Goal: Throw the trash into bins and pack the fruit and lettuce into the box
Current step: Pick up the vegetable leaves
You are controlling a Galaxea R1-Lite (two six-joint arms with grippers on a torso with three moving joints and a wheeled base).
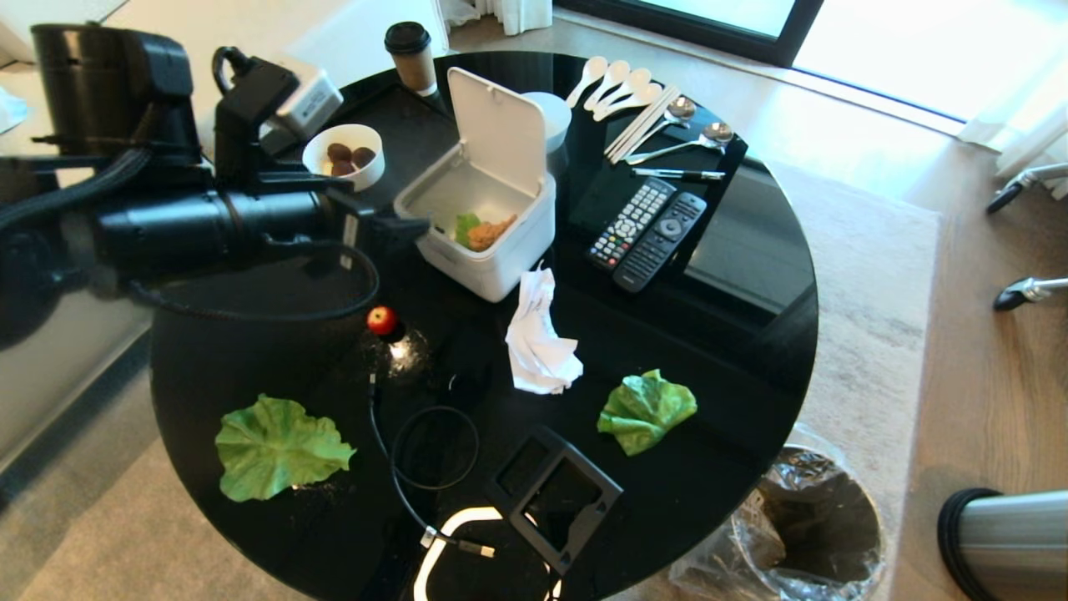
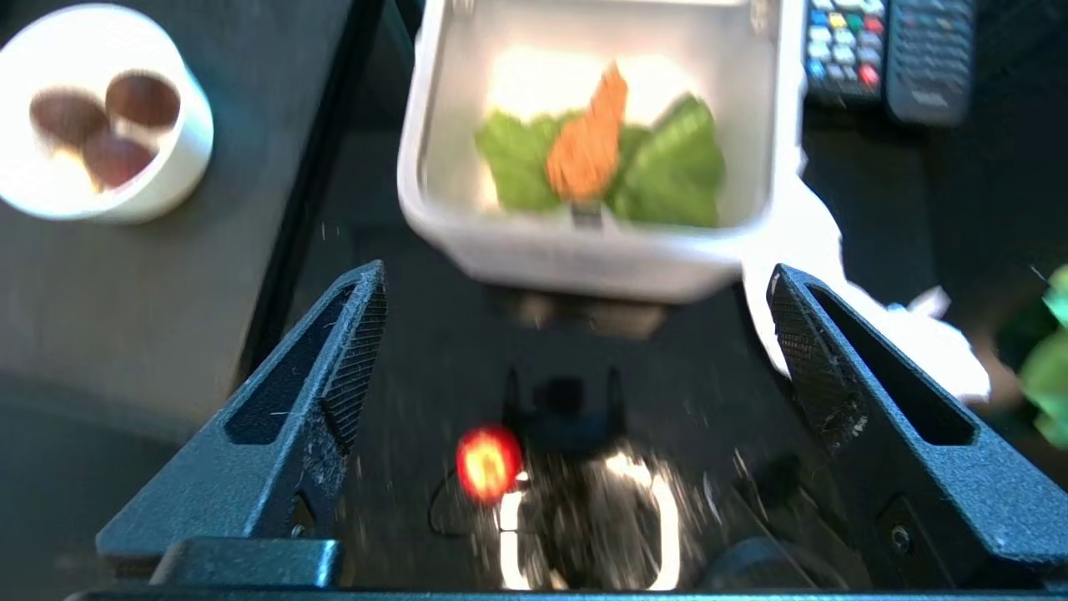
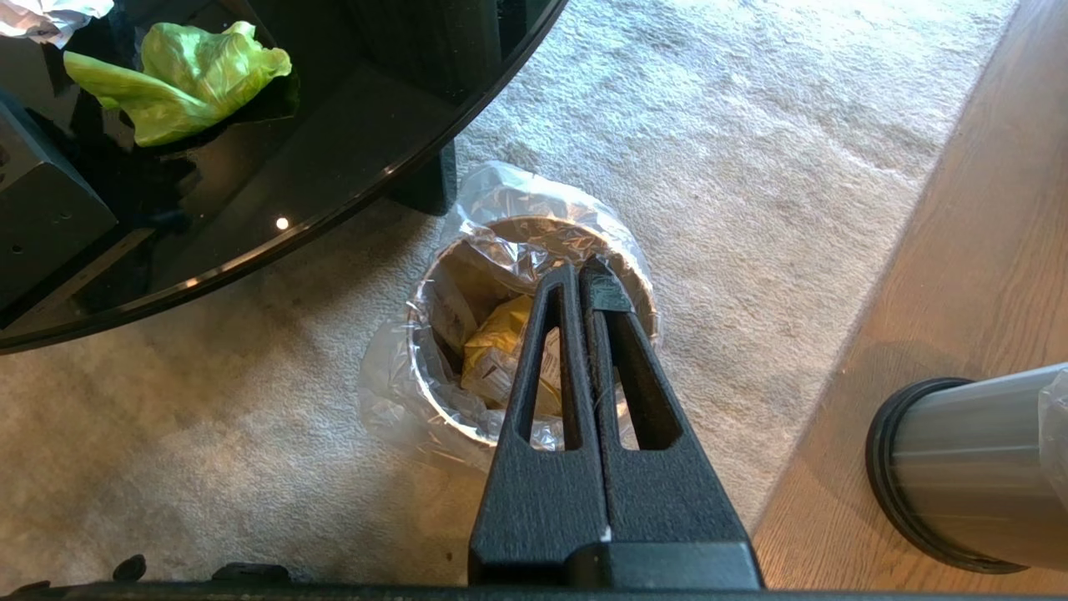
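Listing by size:
Table (image 1: 734, 351): round, black.
Box (image 1: 517, 250): lid up, green leaf and orange bit inside.
Bin (image 3: 467, 392): on carpet, gold wrapper (image 3: 496, 351) inside.
Lettuce (image 1: 279, 446): flat, near edge.
Tissue (image 1: 538, 338): beside box.
Left gripper (image 2: 576, 351): spread wide, empty, above red apple (image 1: 381, 319).
Right gripper (image 3: 588, 280): fingers together over bin.
Writing: none legible.

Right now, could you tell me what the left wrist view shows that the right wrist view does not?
Only the left wrist view shows the open left gripper, the white box holding greens, the red apple, the bowl and the remotes. Only the right wrist view shows the shut right gripper above a lined bin holding a yellow wrapper. Both show the white tissue and the black table.
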